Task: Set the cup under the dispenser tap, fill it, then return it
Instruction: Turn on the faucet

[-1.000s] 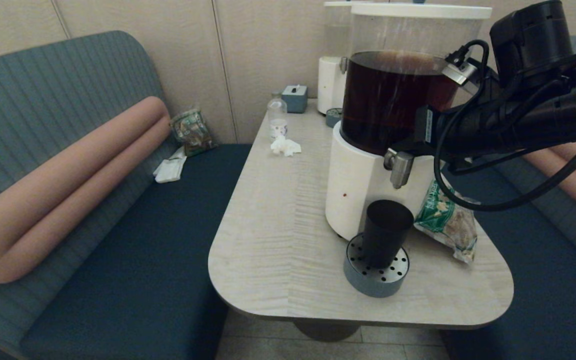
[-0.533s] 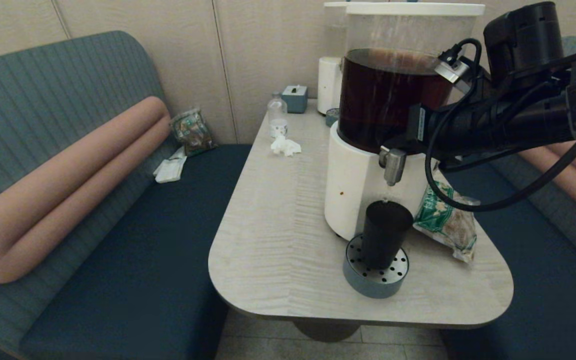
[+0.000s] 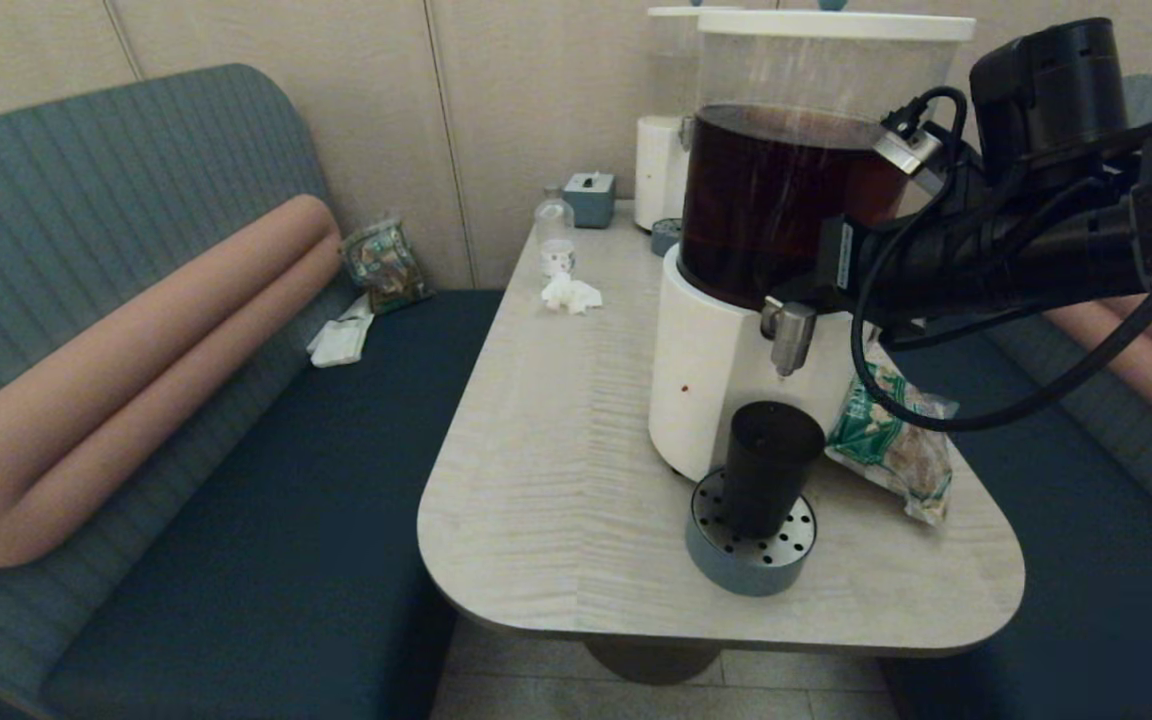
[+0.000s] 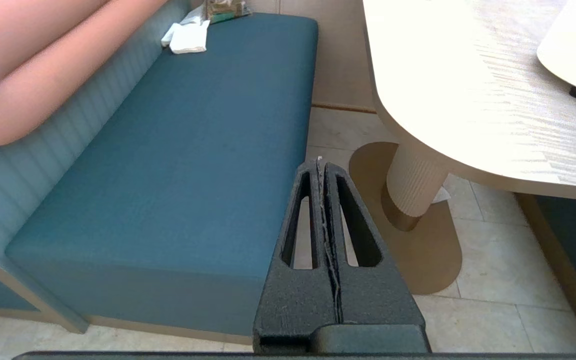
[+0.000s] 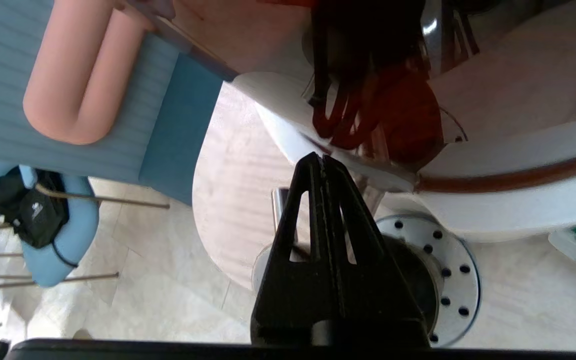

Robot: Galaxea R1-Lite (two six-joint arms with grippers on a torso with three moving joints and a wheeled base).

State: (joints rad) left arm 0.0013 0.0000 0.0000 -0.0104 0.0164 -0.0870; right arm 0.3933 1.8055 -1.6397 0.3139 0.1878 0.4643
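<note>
The black cup (image 3: 771, 465) stands upright on the round drip tray (image 3: 746, 565), right below the silver dispenser tap (image 3: 791, 335) of the big dispenser with the dark brown drink (image 3: 766, 200). My right arm (image 3: 986, 255) reaches in from the right to the tap's top. In the right wrist view my right gripper (image 5: 323, 159) is shut and empty. It lies over the tap (image 5: 279, 202), tips at the dispenser's white base, with the cup (image 5: 420, 280) underneath. My left gripper (image 4: 320, 162) is shut and empty, parked low beside the table.
A green snack bag (image 3: 891, 440) lies right of the dispenser. Further back stand a slimmer white dispenser (image 3: 661, 180), a small bottle (image 3: 554, 235), a tissue box (image 3: 591, 195) and crumpled tissue (image 3: 569, 293). Blue benches (image 3: 266, 500) flank the table (image 3: 556, 480).
The right arm and the tap shifted a little left, then back slightly right; the dispenser rocked with them. The cup stayed on the drip tray.
</note>
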